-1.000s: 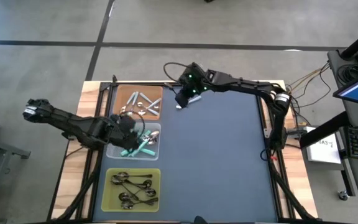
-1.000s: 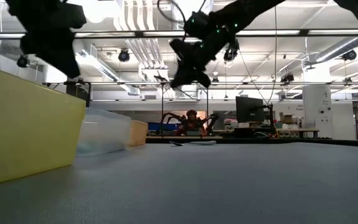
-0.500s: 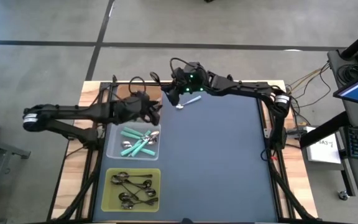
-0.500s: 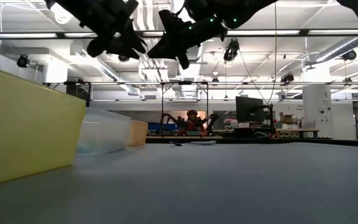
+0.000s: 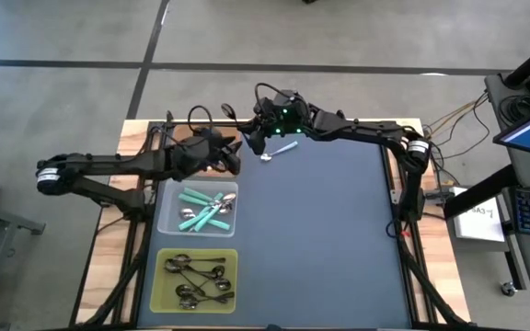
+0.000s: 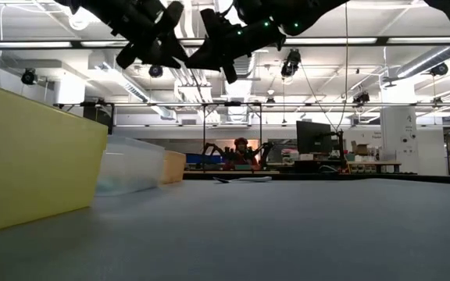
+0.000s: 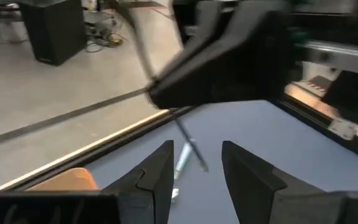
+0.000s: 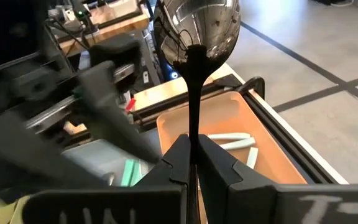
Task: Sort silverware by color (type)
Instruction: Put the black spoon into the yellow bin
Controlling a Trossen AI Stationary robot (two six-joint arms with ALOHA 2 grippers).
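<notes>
Right pincer [image 8: 192, 163]: clenched on the thin stem of a shiny dark spoon [image 8: 197, 31], mirror-bright bowl upright, held over the orange tray [image 8: 229, 127].

Left pincer [image 7: 194, 165]: released, fingers parted, empty, hovering beside the right.

Pale-handled spoon [image 5: 279, 151]: lying on the blue-grey counter [image 5: 320, 239].

Others fill the clear tray [image 5: 164, 219] and yellow-green tray [image 5: 166, 299].

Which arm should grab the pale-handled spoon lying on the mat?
Left. Its gripper is open, while the right gripper is shut on a dark spoon.
</notes>
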